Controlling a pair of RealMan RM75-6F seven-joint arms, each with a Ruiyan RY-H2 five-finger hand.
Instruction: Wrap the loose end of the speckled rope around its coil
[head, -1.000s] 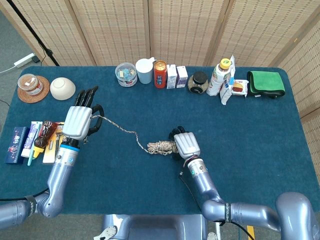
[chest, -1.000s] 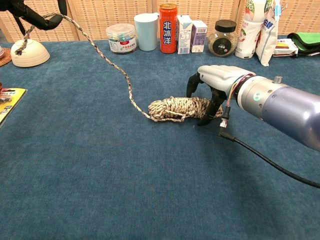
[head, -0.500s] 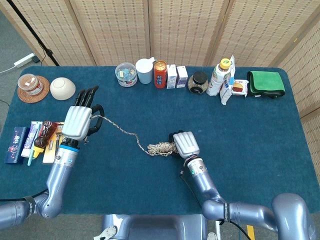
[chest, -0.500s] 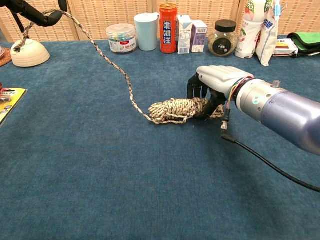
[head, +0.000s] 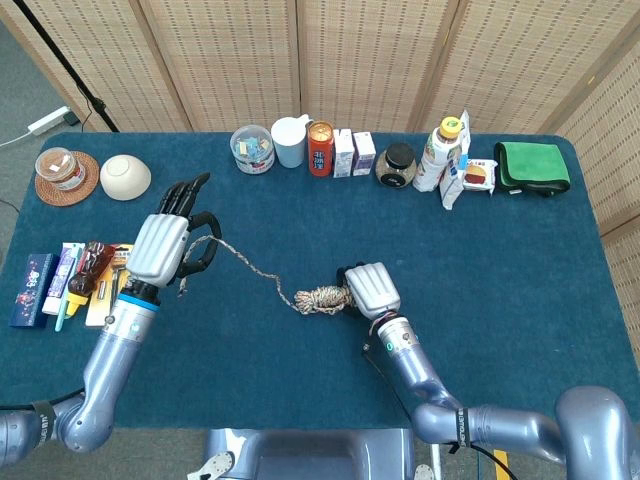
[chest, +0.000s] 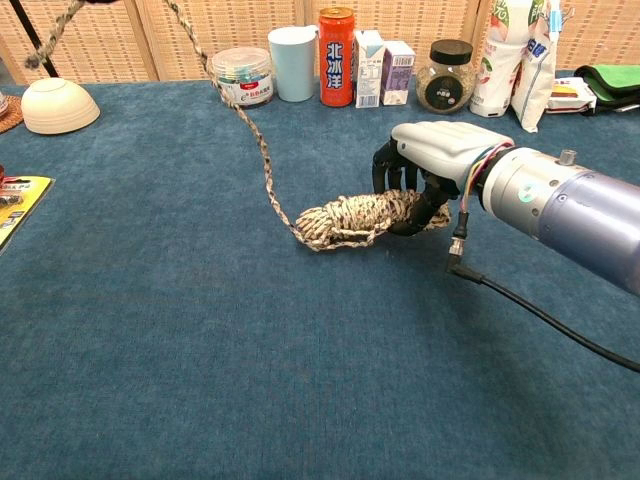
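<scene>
The speckled rope coil sits mid-table, and my right hand grips its right end with fingers curled around it. The coil looks lifted a little off the cloth in the chest view. The loose end runs up and left from the coil to my left hand, which pinches it near its tip, raised above the table. In the chest view the left hand itself is out of frame; only the rope rises to the top edge.
Along the back edge stand a plastic tub, a white cup, a red can, small cartons, a jar, a bottle and a green cloth. A white bowl and packets lie far left.
My right hand has closed around the coil's right end and raised it slightly. My left hand has lifted higher and shifted right with the loose end, steepening the rope.
</scene>
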